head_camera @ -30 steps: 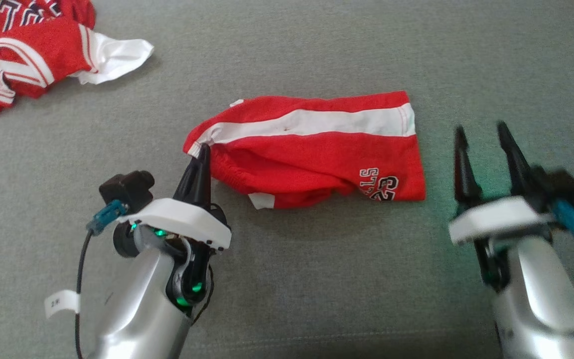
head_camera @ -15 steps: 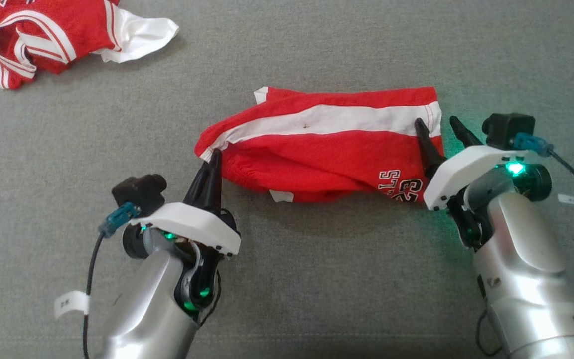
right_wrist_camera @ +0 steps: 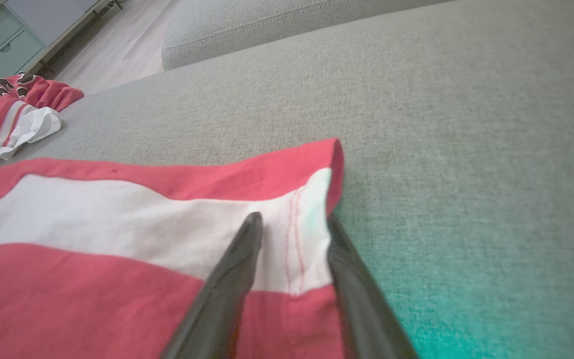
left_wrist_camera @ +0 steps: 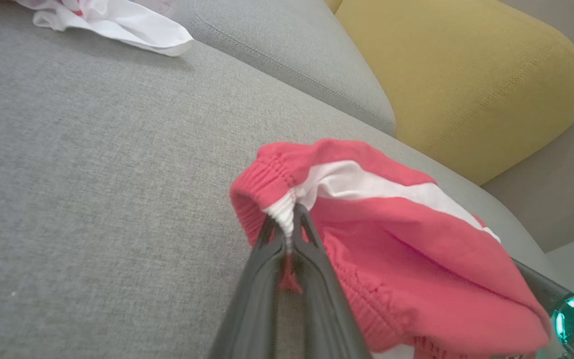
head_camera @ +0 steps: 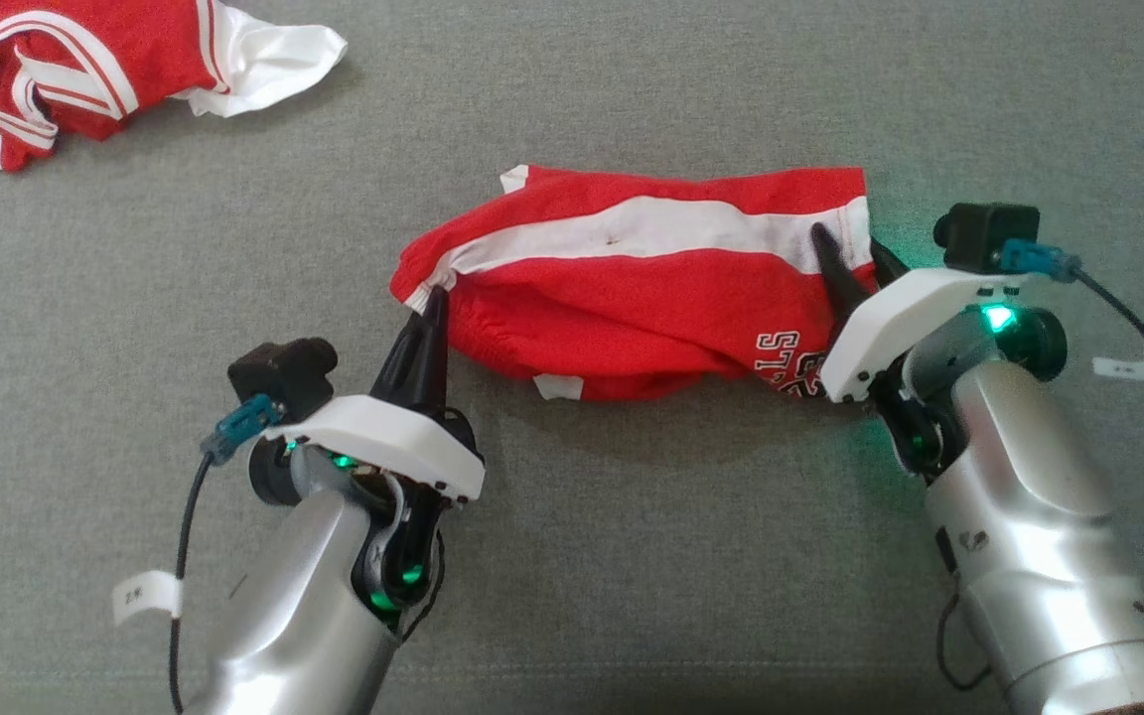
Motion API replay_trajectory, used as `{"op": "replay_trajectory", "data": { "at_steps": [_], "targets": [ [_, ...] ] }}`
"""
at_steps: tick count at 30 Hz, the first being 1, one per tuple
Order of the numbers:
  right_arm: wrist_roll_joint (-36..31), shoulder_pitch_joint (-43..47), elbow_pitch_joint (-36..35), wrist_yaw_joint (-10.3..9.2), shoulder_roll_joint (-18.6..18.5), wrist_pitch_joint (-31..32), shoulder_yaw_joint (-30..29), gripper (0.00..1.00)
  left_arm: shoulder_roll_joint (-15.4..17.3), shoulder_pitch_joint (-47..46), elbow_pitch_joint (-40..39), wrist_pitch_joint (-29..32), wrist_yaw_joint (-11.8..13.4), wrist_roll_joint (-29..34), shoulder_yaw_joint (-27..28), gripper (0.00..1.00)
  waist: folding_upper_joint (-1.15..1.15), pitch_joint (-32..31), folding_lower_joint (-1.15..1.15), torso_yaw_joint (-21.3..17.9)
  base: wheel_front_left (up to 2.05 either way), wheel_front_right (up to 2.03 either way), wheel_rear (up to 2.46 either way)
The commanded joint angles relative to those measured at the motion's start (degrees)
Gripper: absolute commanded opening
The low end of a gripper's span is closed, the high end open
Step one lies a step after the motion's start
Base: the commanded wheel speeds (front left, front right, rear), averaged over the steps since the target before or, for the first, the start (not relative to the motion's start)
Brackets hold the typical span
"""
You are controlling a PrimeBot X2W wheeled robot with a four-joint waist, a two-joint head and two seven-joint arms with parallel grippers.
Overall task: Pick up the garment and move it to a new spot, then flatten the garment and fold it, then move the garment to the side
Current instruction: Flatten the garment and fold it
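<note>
The left fingers [head_camera: 418, 353] are closed tight on the elastic waistband of the red cotton shorts with a white side stripe [head_camera: 651, 288]. They pinch it just where the white stripe meets the band; in the left wrist view the gathered white edge is squeezed between the two dark tips [left_wrist_camera: 262, 289]. The right fingers [head_camera: 835, 268] stand partly apart at the other end, astride the stitched leg hem. In the right wrist view one finger [right_wrist_camera: 227, 289] lies on top of the white stripe. The other sits at the outer edge of the cloth, with the hem between them and not clamped.

The shorts lie on the grey woven sofa seat [head_camera: 572, 556], their long axis running across the head view. The waistband points to the robot's left and the leg hem to its right. The white stripe runs along the far side, and black-and-white printed lettering sits near the right fingers on the near side. The garment thus spans the gap between the two pairs of fingers, held at one end and straddled at the other.

A crumpled red-and-white jersey [head_camera: 66, 70] lies well apart at the far left. A mustard-yellow cushion [left_wrist_camera: 466, 75] shows beyond the seat in the left wrist view.
</note>
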Motion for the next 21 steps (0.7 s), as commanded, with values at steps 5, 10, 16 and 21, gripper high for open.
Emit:
{"op": "replay_trajectory", "data": {
  "at_steps": [5,10,16,21],
  "targets": [
    [-0.5,-2.7,-1.8,0.43,-0.7,-1.9,1.9,0.0,0.4,-1.8,-1.3,-0.7,0.1,-0.3,1.8,0.0,0.0,0.1,0.0,-0.2,0.0,0.0,0.0],
    [-0.9,-2.9,-2.3,0.43,-1.2,-3.9,2.6,0.0,0.4,-1.9,-1.9,-0.8,0.0,0.3,2.7,0.0,0.0,-0.4,0.0,-0.4,0.0,0.0,0.0],
    [-0.2,-1.1,-6.7,0.43,-2.1,-7.2,3.0,0.0,0.5,-1.0,-5.2,-0.8,-0.2,2.2,5.4,0.0,0.0,-2.9,0.0,-1.0,0.0,0.0,0.0],
    [0.8,2.3,-14.3,0.43,-3.8,-9.0,3.5,0.0,1.0,0.6,-10.1,-0.8,-0.7,4.1,7.4,0.0,0.0,-5.9,0.0,-1.9,0.0,0.0,0.0]
  ]
}}
